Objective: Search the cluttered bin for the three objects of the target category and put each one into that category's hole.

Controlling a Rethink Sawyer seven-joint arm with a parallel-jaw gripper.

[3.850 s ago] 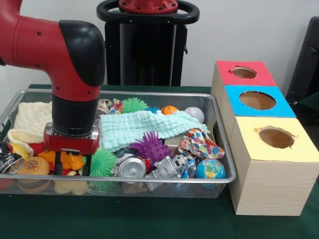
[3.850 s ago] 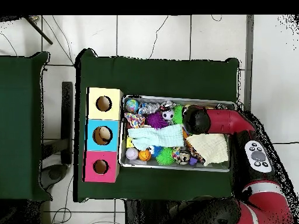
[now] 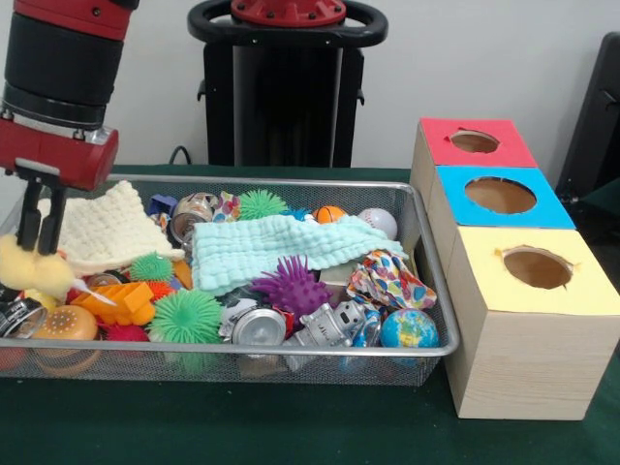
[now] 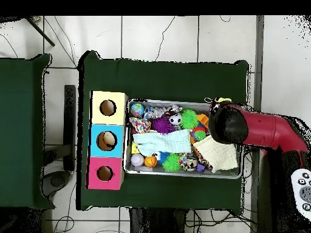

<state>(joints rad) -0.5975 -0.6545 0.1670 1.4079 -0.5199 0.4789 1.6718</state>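
The wire mesh bin point(image 3: 291, 182) stands on the green table, full of mixed things; it also shows in the overhead view point(image 4: 182, 175). My gripper point(image 3: 41, 247) hangs over the bin's left end in the front view. It is shut on a yellow fluffy thing point(image 3: 27, 269), its tips sunk in the top of it. In the overhead view the arm's head point(image 4: 231, 124) covers the gripper. Three wooden boxes stand beside the bin, each with a round hole: red top point(image 3: 477, 142), blue top point(image 3: 502, 196), yellow top point(image 3: 536, 268).
In the bin lie a cream knitted cloth point(image 3: 111, 231), a mint cloth point(image 3: 266, 247), a purple spiky ball point(image 3: 291, 286), green spiky balls point(image 3: 186, 316), a globe ball point(image 3: 409, 329), a baseball point(image 3: 378, 223), cans point(image 3: 258, 325), a patterned cloth point(image 3: 387, 281) and an orange toy point(image 3: 114, 302).
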